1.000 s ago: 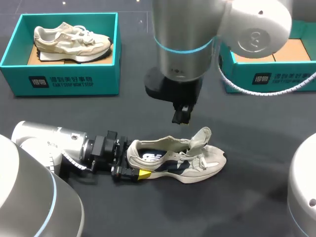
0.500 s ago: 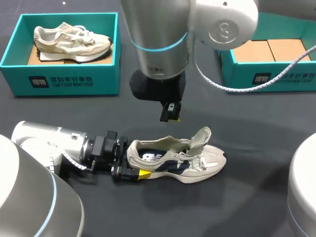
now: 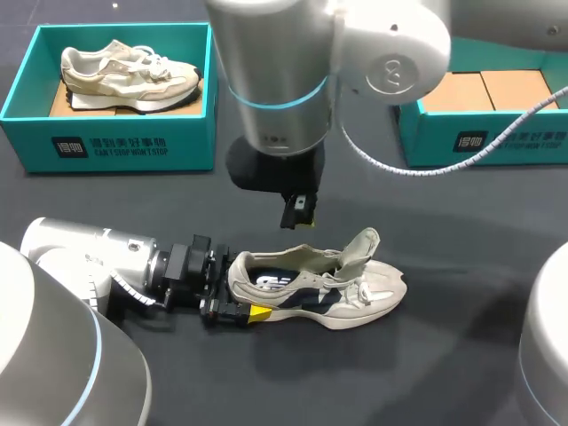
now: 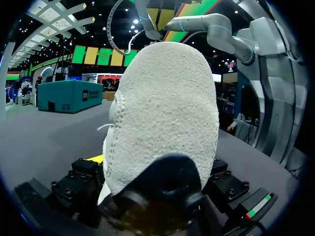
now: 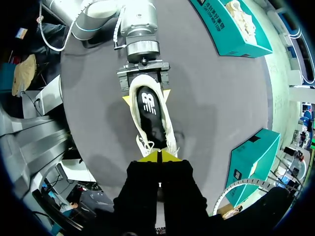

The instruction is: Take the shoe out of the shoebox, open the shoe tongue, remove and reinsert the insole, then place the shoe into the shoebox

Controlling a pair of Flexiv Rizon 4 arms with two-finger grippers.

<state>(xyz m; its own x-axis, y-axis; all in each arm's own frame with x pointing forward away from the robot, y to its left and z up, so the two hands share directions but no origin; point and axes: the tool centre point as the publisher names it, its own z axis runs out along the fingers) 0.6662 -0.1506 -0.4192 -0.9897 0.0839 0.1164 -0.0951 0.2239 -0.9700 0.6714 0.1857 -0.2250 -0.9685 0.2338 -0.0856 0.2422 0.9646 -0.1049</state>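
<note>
On the table (image 3: 444, 373), two shoes, near shoe (image 3: 324, 286) heel-clasped by left tool (image 3: 236, 293), two shoeboxes, right shoebox (image 3: 497, 138) partly hidden, right tool (image 3: 298, 213) clenched empty.

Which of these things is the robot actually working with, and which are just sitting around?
In the job: the shoe on the table, gripped at the heel by the left claw; its dark insole; the right claw, closed above it; probably the shoeless box on the right.
Lying about: the box on the left; the second shoe inside it.
</note>
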